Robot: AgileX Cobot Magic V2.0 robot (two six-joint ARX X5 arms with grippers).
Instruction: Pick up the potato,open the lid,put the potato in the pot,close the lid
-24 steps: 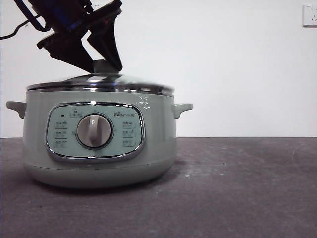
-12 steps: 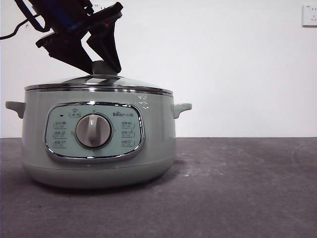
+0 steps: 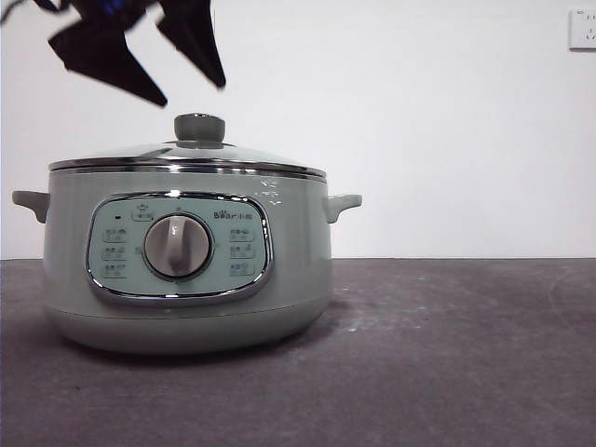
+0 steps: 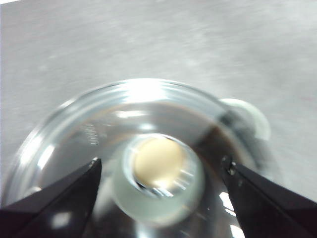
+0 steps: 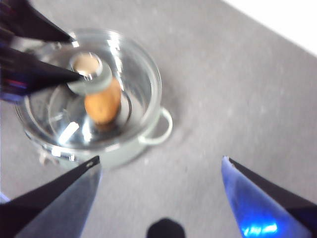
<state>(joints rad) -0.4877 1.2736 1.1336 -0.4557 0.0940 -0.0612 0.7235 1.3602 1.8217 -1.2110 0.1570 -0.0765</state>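
The sage-green pot [image 3: 186, 270] stands left of centre on the table, and the glass lid [image 3: 112, 156] sits closed on its rim. My left gripper [image 3: 194, 93] hangs open just above the lid's green knob [image 3: 199, 128], touching nothing. From its wrist the knob [image 4: 158, 178] shows below and between the spread jaws of the left gripper [image 4: 161, 161]. Through the lid [image 5: 133, 69] the orange-brown potato [image 5: 102, 105] lies inside the pot [image 5: 161, 130]. My right gripper [image 5: 161, 158] is open and empty, high above the table beside the pot.
The dark grey table [image 3: 447, 354] stretches to the right of the pot. Behind it is a white wall with a socket [image 3: 582, 28] at the top right. The pot's side handles [image 3: 343, 203] stick out on both sides.
My left gripper was closed around the lid's knob. It has let go and risen clear of it. The lid stays seated on the pot.
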